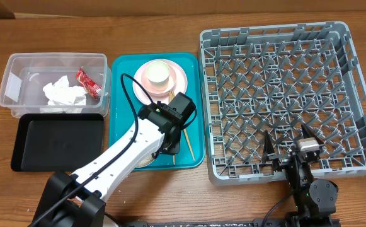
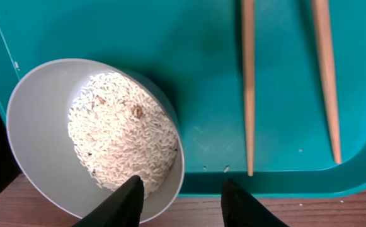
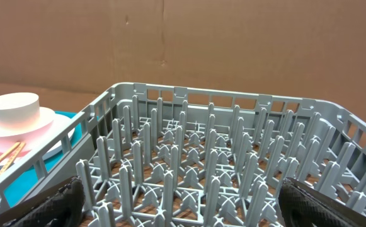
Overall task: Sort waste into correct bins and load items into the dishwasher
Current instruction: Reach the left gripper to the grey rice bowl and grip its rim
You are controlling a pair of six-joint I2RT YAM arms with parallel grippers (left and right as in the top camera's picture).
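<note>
A pale bowl (image 2: 38, 126) heaped with white rice (image 2: 120, 132) sits at the near edge of the teal tray (image 2: 201, 57). My left gripper (image 2: 181, 189) is open and straddles the bowl's rim, one finger over the rice and the other outside, with a gap to the rim. From overhead this gripper (image 1: 165, 149) hangs over the tray's front. Two wooden chopsticks (image 2: 249, 82) lie beside the bowl. A pink plate (image 1: 173, 88) carries a small white bowl (image 1: 158, 73). My right gripper (image 1: 290, 150) is open over the front of the grey dish rack (image 1: 283, 82), holding nothing.
The clear tub (image 1: 19, 79) at the left holds a crumpled napkin (image 1: 63, 93) and a red-and-white wrapper (image 1: 89, 83). The black tray (image 1: 57, 142) lies in front of it. In the right wrist view the rack's pegs (image 3: 189, 164) fill the space between my fingers.
</note>
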